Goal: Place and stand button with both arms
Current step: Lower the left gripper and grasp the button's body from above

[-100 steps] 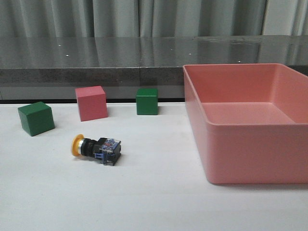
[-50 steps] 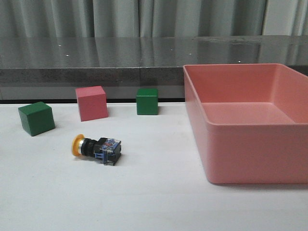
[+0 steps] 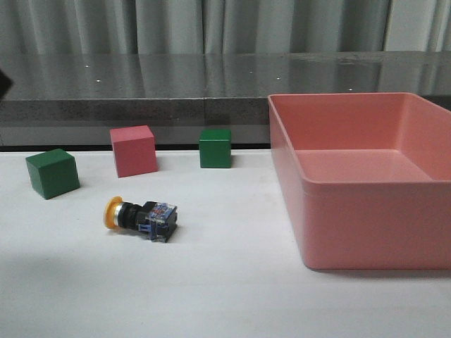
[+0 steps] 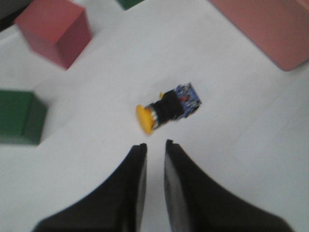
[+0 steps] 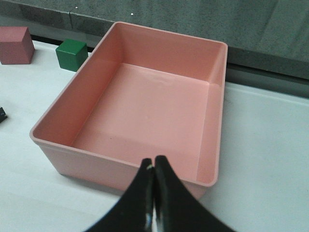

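The left wrist view showed the left tool [image 4: 155, 145], narrowly parted above the button [image 3: 141, 215] lying sideways on the desk [image 3: 232, 282]. Right tool [image 5: 153, 164] hung closed, empty, short of the pink bin [image 5: 63, 121]. Button had not moved since earlier.

Pink bin [image 3: 366, 211] on the right of the white table [image 3: 225, 296], nothing inside it. Pink cube [image 3: 132, 150] at back left, one green cube [image 3: 215, 148] between it and the bin, another green cube [image 3: 52, 172] further left. Grey curtain [image 3: 211, 24] behind.

Smooth plastic pink bin [image 3: 366, 211]; matt white table [image 3: 211, 282].
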Motion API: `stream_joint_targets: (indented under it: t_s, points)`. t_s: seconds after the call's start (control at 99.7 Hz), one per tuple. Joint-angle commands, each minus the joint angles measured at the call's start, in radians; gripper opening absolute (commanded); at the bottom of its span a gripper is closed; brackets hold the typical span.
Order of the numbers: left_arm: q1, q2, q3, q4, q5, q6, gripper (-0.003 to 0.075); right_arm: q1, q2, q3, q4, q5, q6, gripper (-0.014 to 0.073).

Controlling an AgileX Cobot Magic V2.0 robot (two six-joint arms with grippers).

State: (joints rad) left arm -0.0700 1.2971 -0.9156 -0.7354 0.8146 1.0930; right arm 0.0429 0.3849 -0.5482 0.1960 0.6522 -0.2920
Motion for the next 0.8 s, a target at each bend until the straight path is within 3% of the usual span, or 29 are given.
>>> stream_joint_targets:
  t_s: [0.0,0.09,0.191,0.341,0.612,0.793]
  points:
    - [0.001,0.062,-0.062,-0.196,0.026,0.208,0.0300,-0.008,0.006,-0.024,-0.003,-0.070,0.001,-0.0060]
    - [0.001,0.139,-0.082,-0.279,0.046,0.370,0.0516,-0.008,0.006,-0.024,-0.008,-0.070,0.001,-0.0060]
    - [0.001,0.199,-0.087,-0.306,0.044,0.534,0.0635,-0.008,0.006,-0.024,-0.017,-0.070,0.001,-0.0060]
    - [0.001,0.270,-0.087,-0.328,-0.030,0.674,0.0639,-0.008,0.006,-0.024,-0.031,-0.073,0.001,-0.0060]
    - [0.001,0.340,-0.087,-0.383,-0.101,0.697,0.0639,-0.008,0.007,-0.024,-0.037,-0.096,0.001,-0.0060]
    - [0.001,0.409,-0.087,-0.529,0.040,1.051,0.0639,-0.008,0.007,-0.024,-0.039,-0.103,0.001,-0.0060]
